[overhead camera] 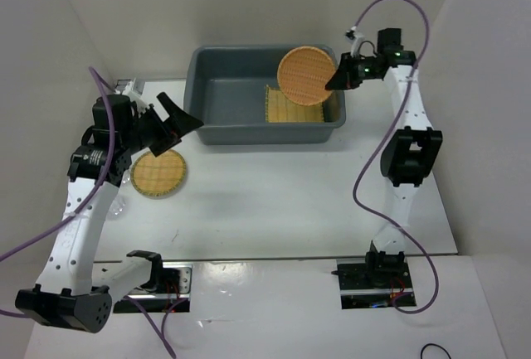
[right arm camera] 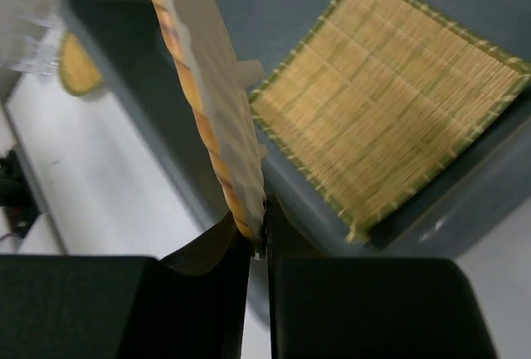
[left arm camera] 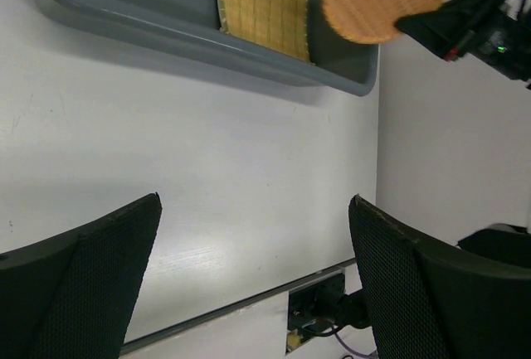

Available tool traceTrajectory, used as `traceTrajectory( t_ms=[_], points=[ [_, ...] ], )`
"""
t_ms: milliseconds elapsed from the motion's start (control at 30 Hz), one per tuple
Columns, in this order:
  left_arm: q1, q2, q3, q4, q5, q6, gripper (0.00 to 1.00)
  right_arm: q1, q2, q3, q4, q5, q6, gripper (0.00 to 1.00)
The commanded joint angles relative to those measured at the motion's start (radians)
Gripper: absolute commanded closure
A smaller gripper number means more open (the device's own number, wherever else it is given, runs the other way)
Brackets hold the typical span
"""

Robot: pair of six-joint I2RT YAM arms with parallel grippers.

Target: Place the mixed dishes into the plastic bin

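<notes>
Top external view: the right gripper (overhead camera: pixel 338 77) is clenched on the rim of a round orange disc (overhead camera: pixel 305 75), holding it tilted above the right end of the grey plastic bin (overhead camera: pixel 249 137). The square yellow mat (overhead camera: pixel 286 109) lies inside the bin, at its right. The left gripper (overhead camera: pixel 178 120) hangs released, holding nothing, by the bin's near left corner. A second disc (overhead camera: pixel 158 172) lies flat on the desk (overhead camera: pixel 274 201) beside it
</notes>
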Motion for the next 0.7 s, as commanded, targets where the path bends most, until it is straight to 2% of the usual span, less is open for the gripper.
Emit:
traceTrajectory(
  t_ms=[0,133,300,667],
  points=[
    [0.014,-0.058,-0.021,0.030,-0.005,-0.033,0.00,0.068,0.070,0.128,0.053,0.159,0.006,1.00],
    [0.014,-0.093,-0.053,0.021,-0.025,-0.064,0.00,0.124,0.159,0.185,0.053,0.318,0.006,1.00],
    [0.014,-0.102,-0.093,0.031,-0.025,-0.076,0.00,0.198,0.223,0.176,0.071,0.535,0.006,1.00],
    [0.014,-0.084,-0.122,0.062,-0.022,-0.076,0.00,0.267,0.303,0.156,0.071,0.822,-0.025,1.00]
  ],
)
